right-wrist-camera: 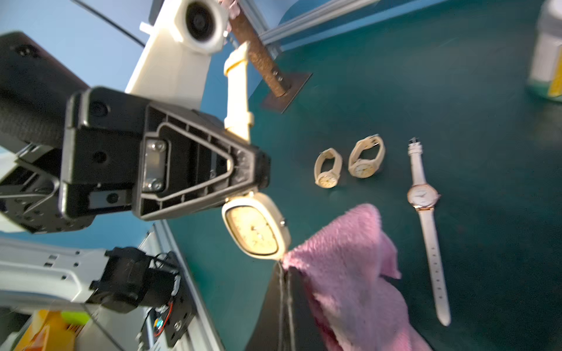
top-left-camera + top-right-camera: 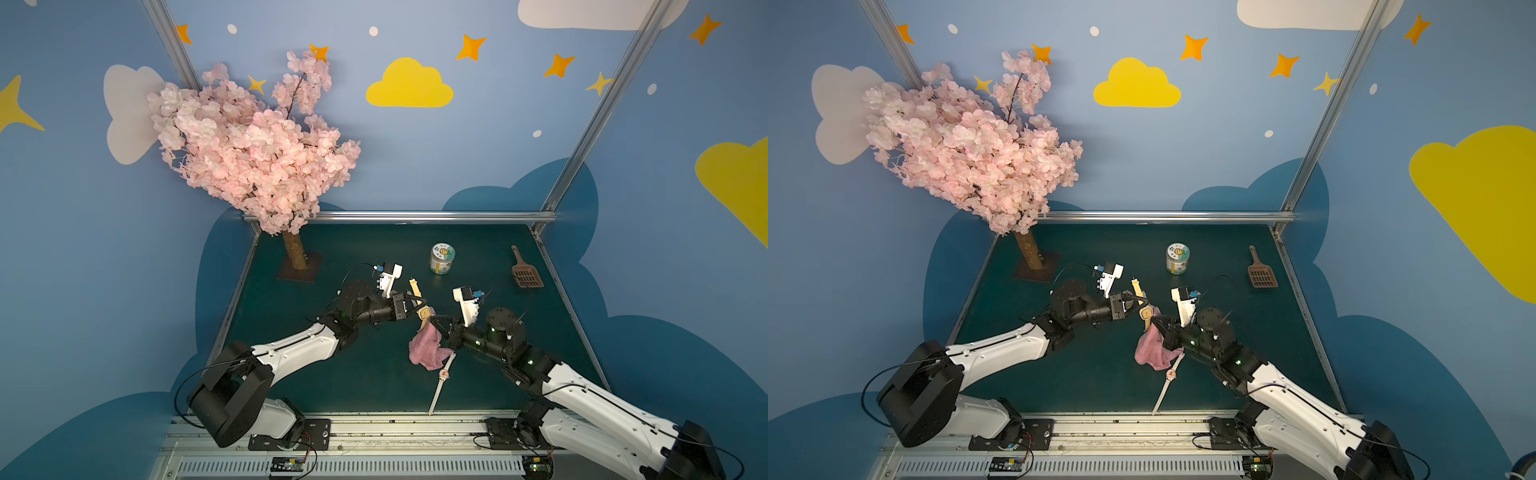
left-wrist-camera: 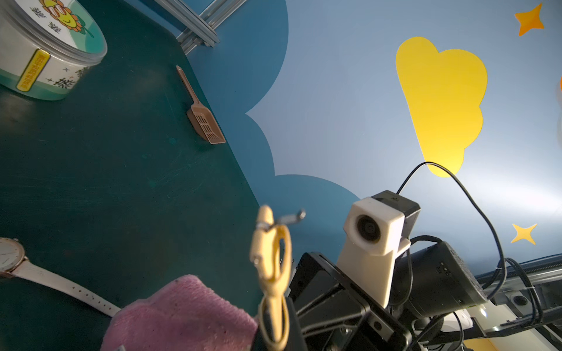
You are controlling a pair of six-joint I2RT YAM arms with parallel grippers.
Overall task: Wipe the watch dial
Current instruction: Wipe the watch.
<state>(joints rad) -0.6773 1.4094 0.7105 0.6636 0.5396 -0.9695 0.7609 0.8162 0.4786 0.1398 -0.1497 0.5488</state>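
Observation:
A cream watch [image 2: 424,312] with an oval dial [image 1: 254,231] hangs above the table's middle. My left gripper [image 2: 415,301] is shut on its strap [image 3: 270,258], just above the case. A pink cloth [image 2: 424,351] is pinched in my right gripper [image 1: 286,273], which is shut on the cloth's top corner. That corner touches the lower edge of the watch case, and the rest of the cloth [image 1: 343,258] droops to the table. The dial faces the right wrist camera and shows uncovered. In both top views the two grippers [image 2: 1156,320] meet tip to tip.
A white-strapped watch [image 2: 444,374] lies flat near the front, beside the cloth. Two small cream watches [image 1: 327,168] [image 1: 366,156] sit on the green mat. A lidded jar [image 2: 441,258] and a brown scoop [image 2: 525,274] stand at the back, a blossom tree [image 2: 257,153] at back left.

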